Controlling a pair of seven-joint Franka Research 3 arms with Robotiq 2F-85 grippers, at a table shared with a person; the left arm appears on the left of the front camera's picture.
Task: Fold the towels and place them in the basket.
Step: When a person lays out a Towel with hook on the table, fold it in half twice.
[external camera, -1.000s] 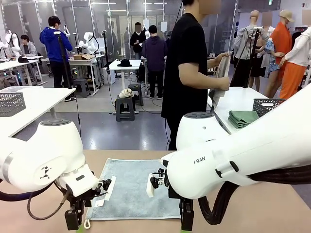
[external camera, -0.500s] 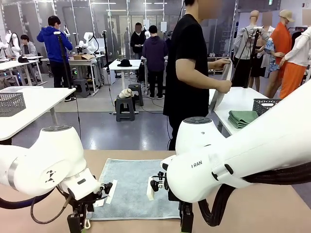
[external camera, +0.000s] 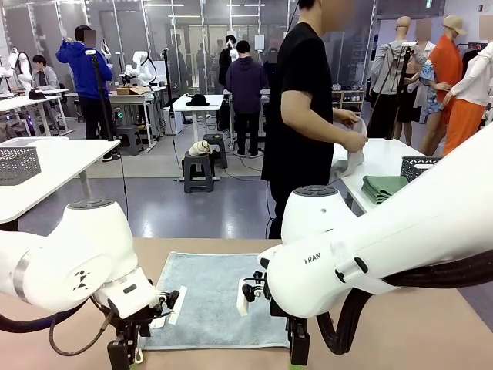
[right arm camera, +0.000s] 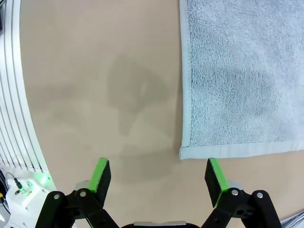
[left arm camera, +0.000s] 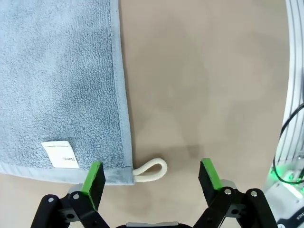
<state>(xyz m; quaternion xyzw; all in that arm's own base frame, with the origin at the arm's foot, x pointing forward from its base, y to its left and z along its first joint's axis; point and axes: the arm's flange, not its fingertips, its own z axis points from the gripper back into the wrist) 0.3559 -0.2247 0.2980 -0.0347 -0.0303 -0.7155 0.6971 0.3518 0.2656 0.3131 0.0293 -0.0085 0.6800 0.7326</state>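
Along the near edge of the desk (left arm camera: pixel 213 71), the soft, light towel (external camera: pixel 212 301) lies flat, best pinched at its near corners, where the left gripper (left arm camera: pixel 152 173) and right gripper (right arm camera: pixel 158 173) hover released.

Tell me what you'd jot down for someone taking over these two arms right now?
Left gripper: open, above the near left corner of the towel, white loop between its fingers.
Right gripper: open, above the near right corner.
Towel: flat and unfolded on the table.
Basket: on the side table, far right.
Done: one towel folded. To do: grip corners, fold, put in basket.
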